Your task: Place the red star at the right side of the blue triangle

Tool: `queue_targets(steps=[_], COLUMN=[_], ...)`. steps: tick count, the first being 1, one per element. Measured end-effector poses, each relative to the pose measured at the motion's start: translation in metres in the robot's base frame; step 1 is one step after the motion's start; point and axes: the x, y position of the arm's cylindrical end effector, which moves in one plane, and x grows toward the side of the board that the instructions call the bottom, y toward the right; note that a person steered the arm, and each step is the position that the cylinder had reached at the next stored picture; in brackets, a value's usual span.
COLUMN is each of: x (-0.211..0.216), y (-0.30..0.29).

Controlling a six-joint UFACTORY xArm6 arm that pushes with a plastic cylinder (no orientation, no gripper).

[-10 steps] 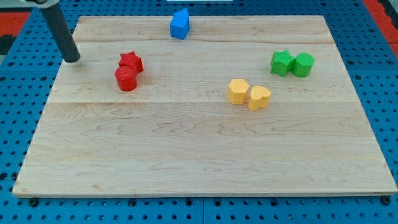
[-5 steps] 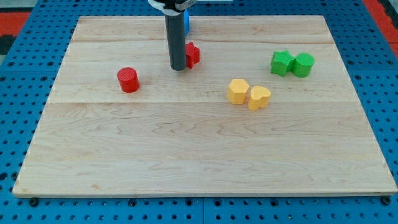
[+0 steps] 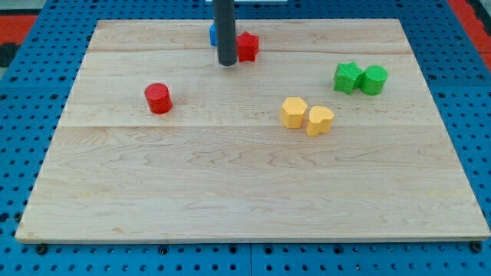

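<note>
The red star (image 3: 248,47) lies near the view's top, just right of my rod. My tip (image 3: 227,63) rests on the board at the star's lower left, touching or nearly touching it. The blue triangle (image 3: 213,34) sits behind the rod at the board's top edge, mostly hidden; only a sliver shows at the rod's left. The star is on the triangle's right, close to it.
A red cylinder (image 3: 158,98) stands at the view's left. Two yellow blocks (image 3: 306,116) sit side by side right of centre. Two green blocks (image 3: 360,78) sit at the view's right. The wooden board (image 3: 245,199) lies on a blue pegboard.
My tip has swept from the far left across to the top centre, pushing the red star away from the red cylinder, right and up, to beside the blue triangle.
</note>
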Motion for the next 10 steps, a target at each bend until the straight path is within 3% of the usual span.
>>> queue_targets(steps=[3,5,6,7,10], x=[-0.061,-0.003,-0.015,-0.041,-0.076], y=[0.035,0.059,0.124,0.152,0.067])
